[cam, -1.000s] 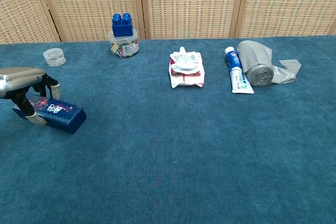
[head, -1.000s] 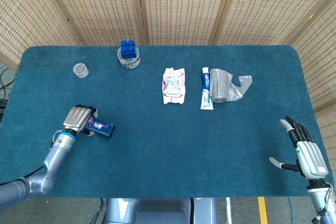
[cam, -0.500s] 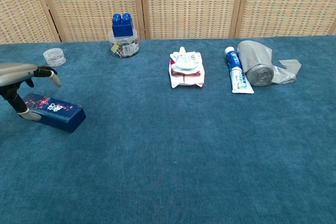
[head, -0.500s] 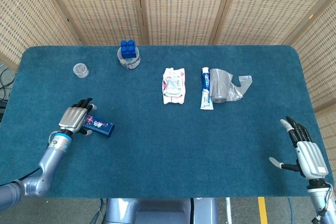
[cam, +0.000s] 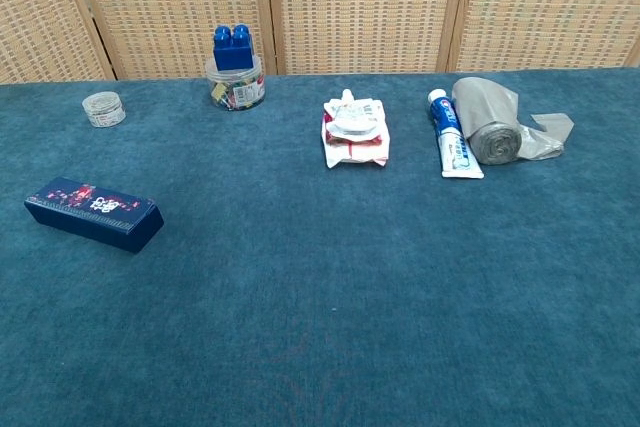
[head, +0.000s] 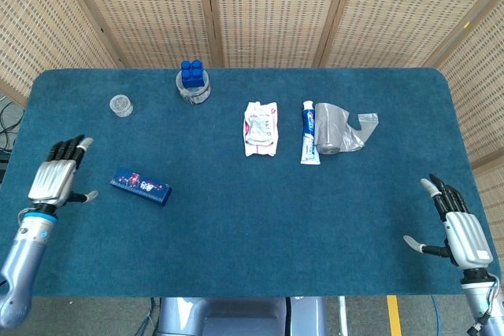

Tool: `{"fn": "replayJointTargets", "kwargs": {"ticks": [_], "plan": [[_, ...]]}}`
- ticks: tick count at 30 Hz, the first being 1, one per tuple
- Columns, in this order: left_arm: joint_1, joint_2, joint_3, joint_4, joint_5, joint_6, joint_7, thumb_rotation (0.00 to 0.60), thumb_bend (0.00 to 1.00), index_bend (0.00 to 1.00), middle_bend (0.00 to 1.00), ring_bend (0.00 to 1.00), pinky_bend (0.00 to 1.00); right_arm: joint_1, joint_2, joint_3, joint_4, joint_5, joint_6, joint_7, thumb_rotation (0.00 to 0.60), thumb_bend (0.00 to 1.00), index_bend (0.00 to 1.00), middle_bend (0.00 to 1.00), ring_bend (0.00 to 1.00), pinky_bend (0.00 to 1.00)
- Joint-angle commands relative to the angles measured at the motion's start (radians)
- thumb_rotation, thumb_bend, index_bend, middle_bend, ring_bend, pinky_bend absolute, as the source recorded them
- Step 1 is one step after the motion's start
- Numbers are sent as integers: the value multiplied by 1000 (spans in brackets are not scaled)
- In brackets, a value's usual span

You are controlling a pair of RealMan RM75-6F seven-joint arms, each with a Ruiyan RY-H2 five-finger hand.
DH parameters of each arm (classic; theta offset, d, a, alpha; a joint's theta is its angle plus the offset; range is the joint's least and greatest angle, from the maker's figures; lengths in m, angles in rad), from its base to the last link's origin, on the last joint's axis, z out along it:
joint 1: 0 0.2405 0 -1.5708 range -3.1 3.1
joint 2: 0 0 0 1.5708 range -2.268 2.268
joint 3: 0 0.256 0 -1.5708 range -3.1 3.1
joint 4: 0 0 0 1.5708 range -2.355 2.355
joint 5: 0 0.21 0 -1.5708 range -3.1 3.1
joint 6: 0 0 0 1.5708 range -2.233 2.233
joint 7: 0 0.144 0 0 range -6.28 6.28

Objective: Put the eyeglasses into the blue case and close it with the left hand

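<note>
My left hand (head: pixel 55 179) hovers at the counter's (head: pixel 260 218) nine o'clock edge, fingers spread, holding nothing. The blue case (head: pixel 140 186) lies closed just off its three o'clock side, not touching it. My right hand (head: pixel 461 230) sits at the four o'clock corner, fingers apart and empty. Toward twelve o'clock I see a toothpaste tube (head: pixel 309 131) beside a grey bag roll (head: pixel 335 128).

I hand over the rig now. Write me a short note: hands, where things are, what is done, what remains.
Left hand: open, holds nothing, apart from the case, near the table's left edge.
Right hand: open, holds nothing, at the right edge.
Blue case: lies shut on the cloth.
Eyeglasses: not visible; likely inside the case, but this cannot be seen.
Done: case appears closed.
Left: nothing evident; confirm the contents.
</note>
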Motion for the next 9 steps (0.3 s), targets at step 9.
{"fn": "replayJointTargets", "kwargs": {"ticks": [9], "plan": [[284, 88, 63, -3, 111, 306, -282, 600, 0, 0, 0, 0, 0, -5, -8, 4, 5, -1, 18, -27, 600, 0, 0, 0, 0, 0]]}}
